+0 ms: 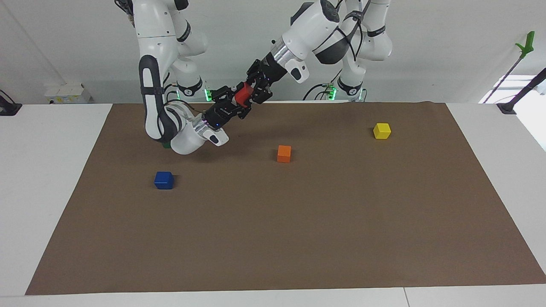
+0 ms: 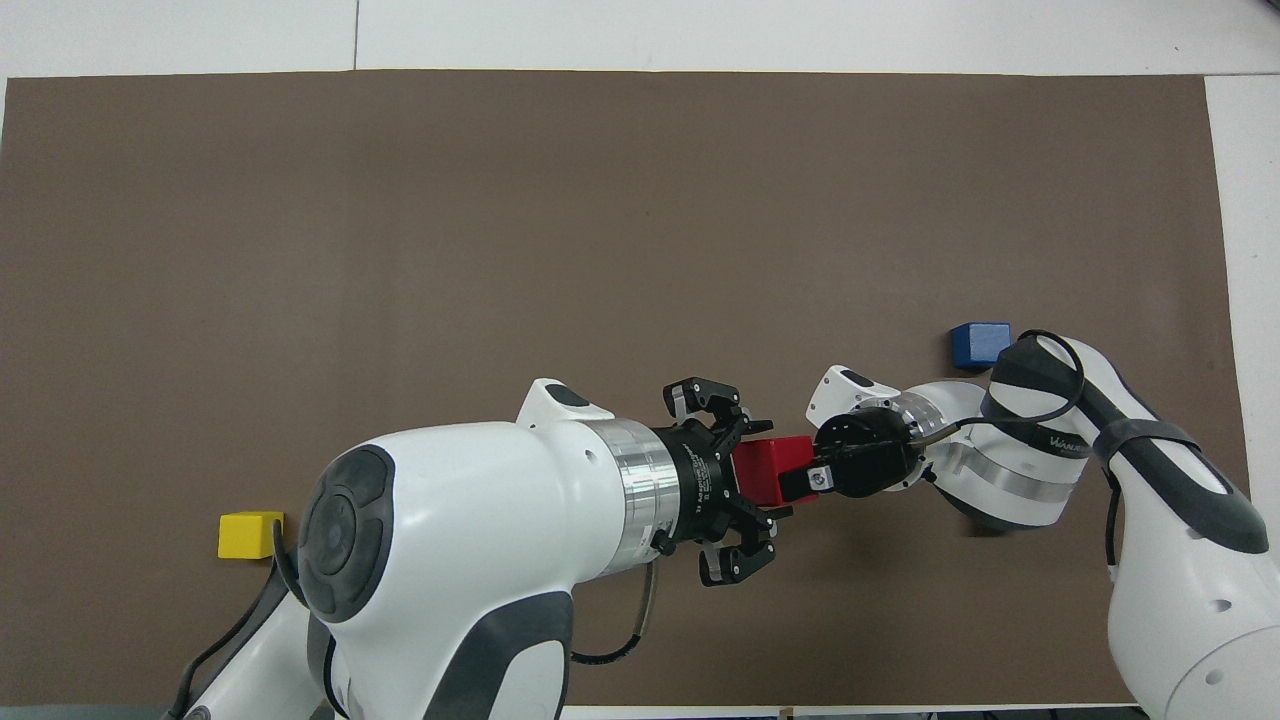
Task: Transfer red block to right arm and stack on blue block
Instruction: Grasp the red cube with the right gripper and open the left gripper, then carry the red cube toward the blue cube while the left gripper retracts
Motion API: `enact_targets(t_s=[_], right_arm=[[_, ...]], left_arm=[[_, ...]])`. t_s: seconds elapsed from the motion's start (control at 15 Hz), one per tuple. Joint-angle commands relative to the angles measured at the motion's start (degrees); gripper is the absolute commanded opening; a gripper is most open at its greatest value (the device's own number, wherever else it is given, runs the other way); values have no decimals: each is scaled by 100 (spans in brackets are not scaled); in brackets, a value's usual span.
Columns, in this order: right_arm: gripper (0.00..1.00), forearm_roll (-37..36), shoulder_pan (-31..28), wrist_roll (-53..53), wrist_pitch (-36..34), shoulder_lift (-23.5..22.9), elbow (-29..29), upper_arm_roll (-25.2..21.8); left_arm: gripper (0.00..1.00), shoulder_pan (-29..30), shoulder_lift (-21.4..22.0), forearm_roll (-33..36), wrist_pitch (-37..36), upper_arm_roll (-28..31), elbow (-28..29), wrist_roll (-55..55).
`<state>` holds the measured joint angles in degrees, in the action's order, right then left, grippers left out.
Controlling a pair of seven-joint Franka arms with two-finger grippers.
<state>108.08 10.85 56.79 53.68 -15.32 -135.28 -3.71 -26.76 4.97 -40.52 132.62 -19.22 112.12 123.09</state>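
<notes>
An orange cube (image 1: 283, 153) sits on the brown mat (image 1: 273, 238) that covers the middle of the white surface (image 1: 47, 170). A yellow cube (image 1: 381, 131) rests on the same mat, nearer to the robots than the orange one and toward the left arm's end. A small dark green shape (image 1: 166, 145), perhaps another cube, shows only as a sliver on the mat.

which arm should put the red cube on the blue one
Right. Both hands, left hand and right hand, meet at the red block in mid-air, and the blue block lies at the right arm's end of the table.
</notes>
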Motion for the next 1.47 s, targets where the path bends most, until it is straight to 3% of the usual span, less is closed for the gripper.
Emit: enact_targets(t_s=[0.0,0.13,0.47,0.67,0.93,1.2,1.4], right_arm=[[0,-146,-74,174,63,12,10,11],[0,-146,-65,174,72,12,19,11],[0,-155,-74,104,457,38,159,-6],[0,-698,-152,-44,1151,125,422,-42],[0,-1437,-443,-887,1960,765,581,-42],[0,-2384,-680,-2038,2514,1478,906,-42],[0,-3569,-908,-2480,2647,1839,1178,-50]], left_arm=[[100,160,329,-8,-69,120,135,23],[100,722,469,1,-725,121,48,-414],[100,2365,690,44,-2211,121,117,-2908],[100,2956,681,990,-2486,121,65,-4237],[100,3299,637,2511,-2547,121,-14,-6597],[100,4151,313,3207,-3459,121,-785,-9419],[100,4030,-397,4112,-4269,129,-1848,-10803]])
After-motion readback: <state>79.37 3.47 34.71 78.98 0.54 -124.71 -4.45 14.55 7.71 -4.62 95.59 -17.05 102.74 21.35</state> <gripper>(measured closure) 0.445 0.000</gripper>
